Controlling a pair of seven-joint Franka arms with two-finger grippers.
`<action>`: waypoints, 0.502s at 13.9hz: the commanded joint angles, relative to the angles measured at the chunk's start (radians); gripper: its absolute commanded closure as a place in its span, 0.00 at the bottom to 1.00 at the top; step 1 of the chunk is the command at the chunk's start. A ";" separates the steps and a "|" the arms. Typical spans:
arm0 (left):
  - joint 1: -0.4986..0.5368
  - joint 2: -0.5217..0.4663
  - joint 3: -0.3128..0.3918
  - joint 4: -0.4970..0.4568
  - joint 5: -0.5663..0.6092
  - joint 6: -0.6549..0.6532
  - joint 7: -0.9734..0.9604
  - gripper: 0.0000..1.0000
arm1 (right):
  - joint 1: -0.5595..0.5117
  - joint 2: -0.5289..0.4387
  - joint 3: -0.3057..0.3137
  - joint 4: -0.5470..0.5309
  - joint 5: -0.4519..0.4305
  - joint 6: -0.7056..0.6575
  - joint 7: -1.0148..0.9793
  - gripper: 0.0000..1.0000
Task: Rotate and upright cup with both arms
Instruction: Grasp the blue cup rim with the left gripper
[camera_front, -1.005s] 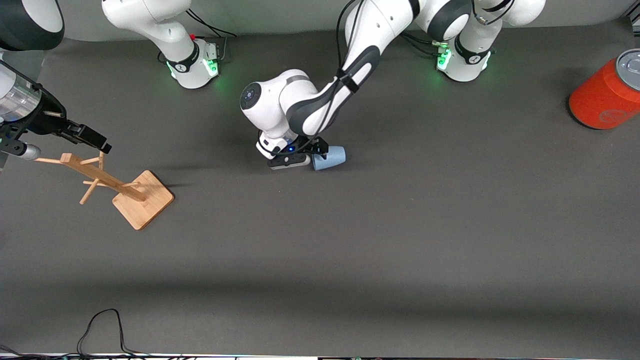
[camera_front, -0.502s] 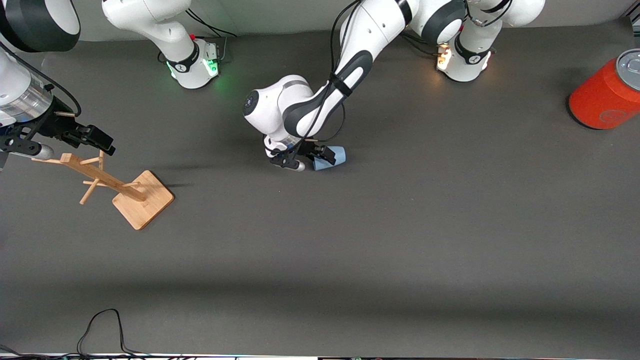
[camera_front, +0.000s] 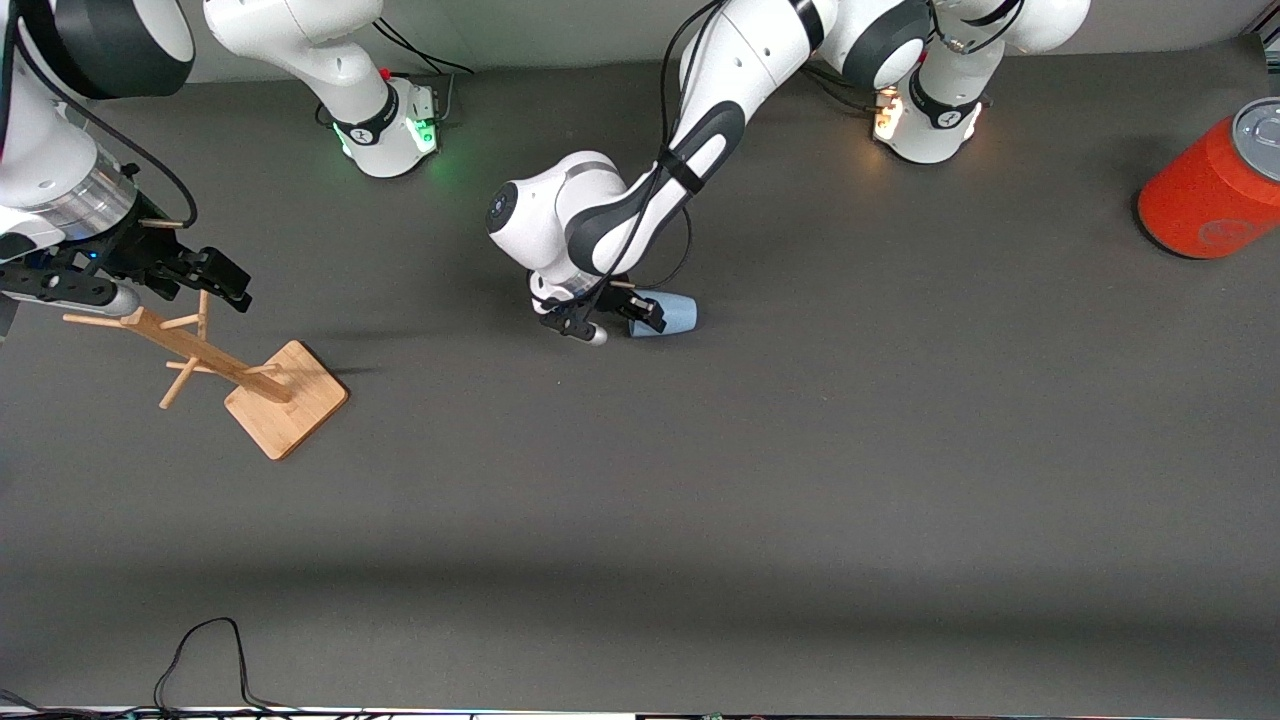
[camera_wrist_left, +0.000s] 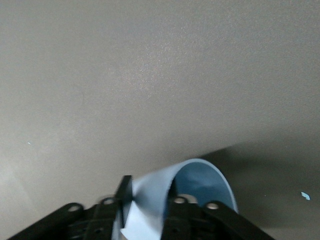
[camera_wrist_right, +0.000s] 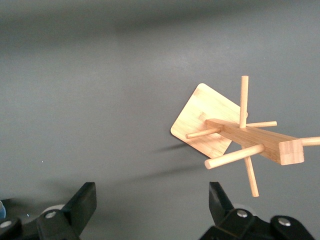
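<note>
Grey surface (camera_front: 800, 480): left tool (camera_front: 640, 312) closing on cup (camera_front: 672, 314) rim, cup lying mouth toward nine o'clock; thin-wall pinch may slip. Right tool (camera_front: 205, 275) spread apart over wooden rack (camera_front: 215, 362), waiting.

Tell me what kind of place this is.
Most likely a robotics lab test bench: two white arms bolted along a grey matted table, loose cables at its edge, and only practice props out: a blue cup, a wooden mug tree and an orange can.

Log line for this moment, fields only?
left end effector: closing on cup wall, cup on its side | right end effector: open, over rack | can: untouched
</note>
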 joint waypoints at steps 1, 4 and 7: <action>-0.011 0.019 0.007 0.040 0.021 -0.016 0.019 1.00 | -0.029 0.007 0.031 -0.008 -0.015 0.021 -0.014 0.00; -0.001 0.007 0.009 0.050 0.021 -0.021 0.030 1.00 | -0.022 0.013 0.031 -0.007 -0.015 0.020 -0.002 0.00; 0.060 -0.051 0.006 0.055 0.011 -0.041 0.026 1.00 | -0.019 0.015 0.031 -0.008 -0.015 0.030 -0.002 0.00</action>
